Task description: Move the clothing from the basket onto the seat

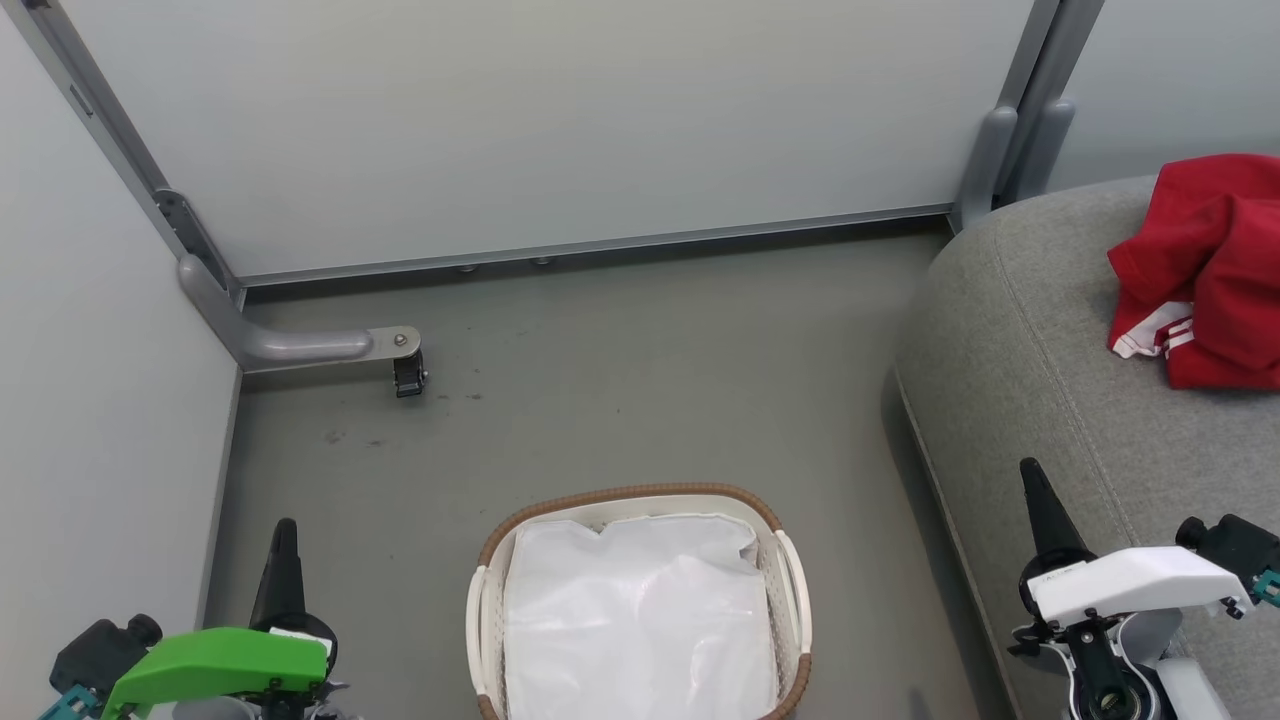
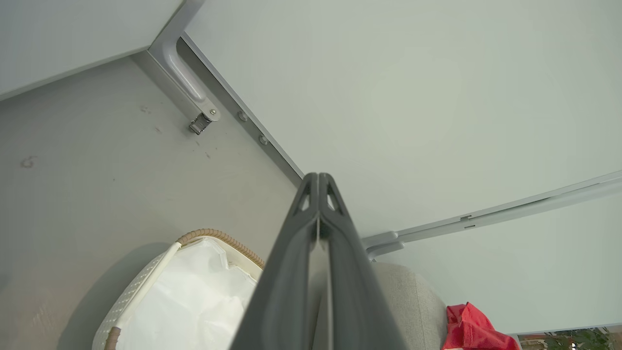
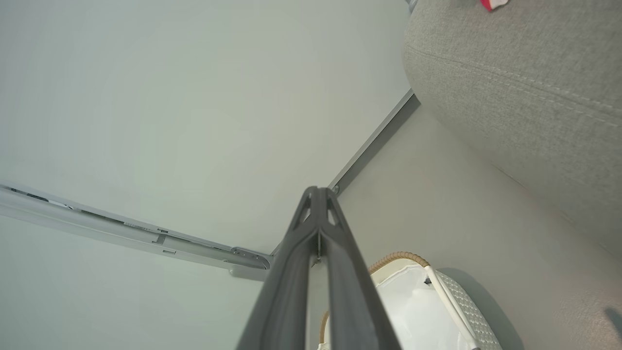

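Head view: clothing (image 1: 1210,270) heaped on seat (image 1: 1020,330), well apart from basket (image 1: 640,497); basket holds white lining (image 1: 640,620) alone; left gripper (image 1: 284,540), right gripper (image 1: 1032,482) both pinched closed, holding nothing; risk: any reach into basket likely snags lining, drags basket across floor (image 1: 600,400).

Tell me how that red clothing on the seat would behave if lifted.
Probably floppy: the clothing lies crumpled in soft folds on the seat. Likely light, since it looks like thin fabric. It would probably drape and trail rather than roll or hold its shape.
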Tool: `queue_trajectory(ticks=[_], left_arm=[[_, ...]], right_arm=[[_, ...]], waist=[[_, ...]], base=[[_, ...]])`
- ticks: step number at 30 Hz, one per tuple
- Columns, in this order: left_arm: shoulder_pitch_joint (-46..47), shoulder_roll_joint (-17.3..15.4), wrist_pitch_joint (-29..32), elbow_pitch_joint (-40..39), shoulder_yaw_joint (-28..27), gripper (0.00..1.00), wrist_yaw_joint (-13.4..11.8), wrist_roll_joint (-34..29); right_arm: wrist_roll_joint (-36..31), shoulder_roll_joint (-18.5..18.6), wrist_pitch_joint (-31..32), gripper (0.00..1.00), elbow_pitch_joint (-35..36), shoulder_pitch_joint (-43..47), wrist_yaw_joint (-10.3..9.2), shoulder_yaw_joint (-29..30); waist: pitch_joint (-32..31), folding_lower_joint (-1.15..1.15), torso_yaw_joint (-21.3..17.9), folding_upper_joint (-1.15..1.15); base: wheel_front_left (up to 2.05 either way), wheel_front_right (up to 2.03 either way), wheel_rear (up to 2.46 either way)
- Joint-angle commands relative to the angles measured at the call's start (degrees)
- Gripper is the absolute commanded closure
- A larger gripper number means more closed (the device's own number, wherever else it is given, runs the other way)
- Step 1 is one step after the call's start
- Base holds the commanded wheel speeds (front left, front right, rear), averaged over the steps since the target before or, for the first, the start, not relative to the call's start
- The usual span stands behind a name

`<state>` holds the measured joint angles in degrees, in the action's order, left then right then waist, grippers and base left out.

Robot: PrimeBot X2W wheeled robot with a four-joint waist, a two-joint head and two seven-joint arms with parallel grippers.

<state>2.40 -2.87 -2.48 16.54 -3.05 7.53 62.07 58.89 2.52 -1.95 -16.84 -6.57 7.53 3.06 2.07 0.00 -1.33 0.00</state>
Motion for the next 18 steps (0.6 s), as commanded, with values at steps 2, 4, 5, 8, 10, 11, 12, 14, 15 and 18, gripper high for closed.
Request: queue_trajectory(ticks=[2, 4, 5, 8, 10, 11, 12, 14, 15, 18], left_arm=[[1.7, -0.5, 0.6, -0.9, -0.4, 1.0, 0.0, 2.3], [1.8, -0.5, 0.9, -1.0, -0.5, 1.0, 0.0, 3.5], [1.8, -0.5, 1.0, -1.0, -0.5, 1.0, 0.0, 4.0], [2.0, -0.6, 1.5, -1.1, -0.7, 1.0, 0.0, 5.7], [2.1, -0.5, 1.9, -1.2, -0.8, 1.0, 0.0, 6.7], [2.1, -0.6, 2.0, -1.2, -0.8, 1.0, 0.0, 7.2], [2.2, -0.5, 2.1, -1.2, -0.9, 1.0, 0.0, 7.8], [2.3, -0.6, 2.4, -1.3, -1.0, 1.0, 0.0, 8.9], [2.3, -0.5, 2.6, -1.3, -1.1, 1.0, 0.0, 9.4], [2.5, -0.5, 3.0, -1.4, -1.2, 1.0, 0.0, 10.8]], right_arm=[[2.5, 0.3, 0.6, 1.0, 0.9, -0.1, -0.04, 0.4], [3.7, 0.3, 1.0, 1.0, 1.0, -0.1, -0.04, 0.5], [4.3, 0.3, 1.1, 1.0, 1.0, -0.1, -0.04, 0.6], [6.1, 0.4, 1.6, 1.0, 1.2, 0.0, -0.04, 0.8], [7.3, 0.4, 1.9, 1.0, 1.3, 0.0, -0.04, 0.9], [7.8, 0.4, 2.0, 1.0, 1.3, 0.0, -0.04, 1.0], [8.4, 0.4, 2.2, 1.0, 1.3, 0.0, -0.04, 1.0], [9.5, 0.4, 2.5, 1.0, 1.4, 0.0, -0.04, 1.1], [10.1, 0.4, 2.6, 1.0, 1.4, 0.0, -0.04, 1.2], [11.8, 0.4, 3.0, 1.0, 1.6, 0.1, -0.04, 1.3]], waist=[[-0.1, 0.0, 0.1, 0.0], [-0.1, 0.0, 0.1, 0.0], [-0.2, 0.0, 0.1, 0.0], [-0.2, 0.0, 0.2, 0.0], [-0.3, 0.0, 0.2, 0.0], [-0.3, 0.0, 0.2, 0.0], [-0.4, 0.0, 0.2, 0.0], [-0.4, 0.0, 0.3, 0.0], [-0.4, 0.0, 0.3, 0.0], [-0.5, 0.0, 0.4, 0.0]], base=[[0.0, 0.0, 0.0], [0.0, 0.0, 0.0], [0.0, 0.0, 0.0], [0.0, 0.0, 0.0], [0.0, 0.0, 0.0], [0.0, 0.0, 0.0], [0.0, 0.0, 0.0], [0.0, 0.0, 0.0], [0.0, 0.0, 0.0], [0.0, 0.0, 0.0]])
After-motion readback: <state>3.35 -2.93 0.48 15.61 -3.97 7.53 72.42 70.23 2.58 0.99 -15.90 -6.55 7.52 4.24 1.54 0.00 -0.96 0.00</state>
